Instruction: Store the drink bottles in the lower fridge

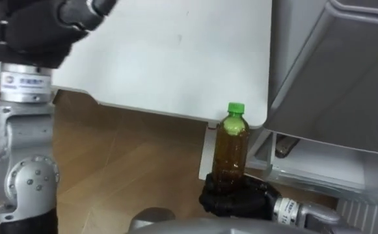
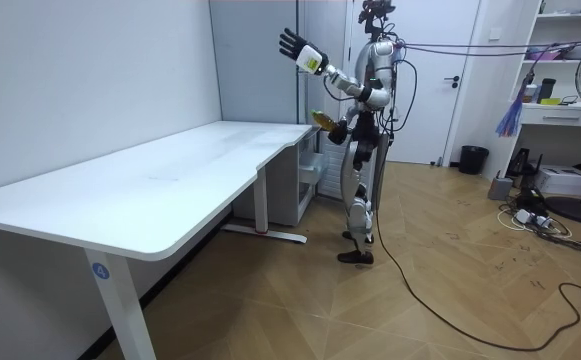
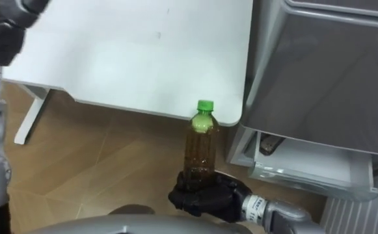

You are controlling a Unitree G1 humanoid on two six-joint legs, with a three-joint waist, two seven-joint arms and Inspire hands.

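At the corner of the table (image 1: 175, 58), our right hand (image 1: 237, 198) is hiding the base of the bottle (image 1: 231, 146) in its curled fingers. Over the table, the top edge is cutting off our left hand (image 1: 36, 29). Right of the table, we are losing the fridge (image 1: 345, 71) past the edge, and it is covering much of a white compartment (image 1: 319, 170).

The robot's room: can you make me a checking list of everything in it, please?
Surface: white table, nothing seen on top.
Job's things: bottle of brown drink, green cap, tilted in the right hand; grey fridge beside the table's corner, cannot tell if it is open.
Clutter: dark bin by the door.
Hands: right hand curled round the bottle's bottom; left hand raised high, fingers spread.
Cables: wires tangled on the floor at the room view's right.
Surroundings: wooden floor, white door, shelves.
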